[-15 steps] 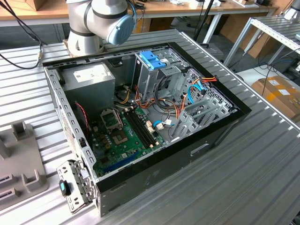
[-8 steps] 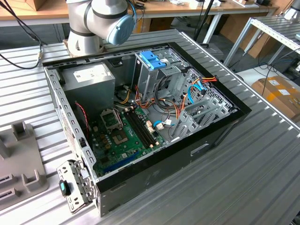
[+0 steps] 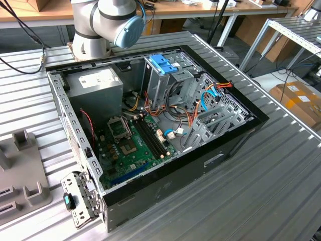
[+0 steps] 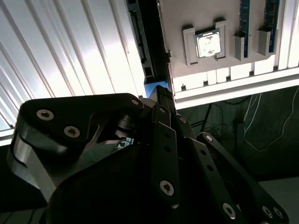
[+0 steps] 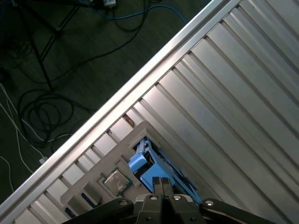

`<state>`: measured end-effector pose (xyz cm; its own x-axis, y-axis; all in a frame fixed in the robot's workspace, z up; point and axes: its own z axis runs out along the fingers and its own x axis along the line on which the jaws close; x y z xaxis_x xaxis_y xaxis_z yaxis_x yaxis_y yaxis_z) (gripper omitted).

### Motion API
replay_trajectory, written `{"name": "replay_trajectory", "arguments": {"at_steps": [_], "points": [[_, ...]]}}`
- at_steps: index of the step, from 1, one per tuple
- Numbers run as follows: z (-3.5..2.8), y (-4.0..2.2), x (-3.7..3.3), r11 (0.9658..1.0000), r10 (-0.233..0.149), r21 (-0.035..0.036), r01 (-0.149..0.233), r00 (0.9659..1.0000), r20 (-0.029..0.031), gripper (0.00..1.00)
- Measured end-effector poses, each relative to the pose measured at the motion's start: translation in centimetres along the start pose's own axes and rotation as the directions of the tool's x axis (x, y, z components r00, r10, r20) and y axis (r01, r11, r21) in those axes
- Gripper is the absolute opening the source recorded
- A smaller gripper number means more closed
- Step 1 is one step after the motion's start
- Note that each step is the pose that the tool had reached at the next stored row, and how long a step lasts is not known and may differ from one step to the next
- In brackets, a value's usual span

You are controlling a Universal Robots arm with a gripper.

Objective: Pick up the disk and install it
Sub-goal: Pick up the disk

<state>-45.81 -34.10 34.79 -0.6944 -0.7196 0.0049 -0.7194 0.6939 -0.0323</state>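
1. The step in hand is the pick-up. In the first wrist view the pincer (image 5: pixel 162 181) is above the disk (image 5: pixel 142 165), with its jaws drawn close together over the light blue rail. The disk is not clamped there.
2. The disk stands on edge in a slot of a grey holder (image 5: pixel 125 142), just beside a square chip (image 5: pixel 114 181). The holder sits on the ribbed desk (image 5: pixel 224 93), near its edge.
3. Freeing the disk would, I judge, call for a straight pull along the slot with no twist. The open computer case (image 3: pixel 228 145) sits mid-frame in the exterior view.
4. Materials:
   - The rails are smooth blue plastic.
   - The holder is matte and blocky.
   - The desk is shiny grooved metal.
   - The pincer is dark, with bright screw heads.
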Motion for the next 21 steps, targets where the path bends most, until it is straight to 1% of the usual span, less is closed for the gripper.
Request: {"name": "replay_trajectory", "arguments": {"at_steps": [13, 15, 21], "points": [[0.0, 0.0, 0.0, 0.9987, -0.05, 0.0003, 0.05, 0.9987, 0.0016, 0.11], [0.0, 0.0, 0.0, 0.9981, -0.062, 0.0003, 0.062, 0.9981, 0.0019, 0.11], [0.0, 0.0, 0.0, 0.9942, -0.107, 0.0007, 0.107, 0.9942, 0.0034, 0.11]]}}
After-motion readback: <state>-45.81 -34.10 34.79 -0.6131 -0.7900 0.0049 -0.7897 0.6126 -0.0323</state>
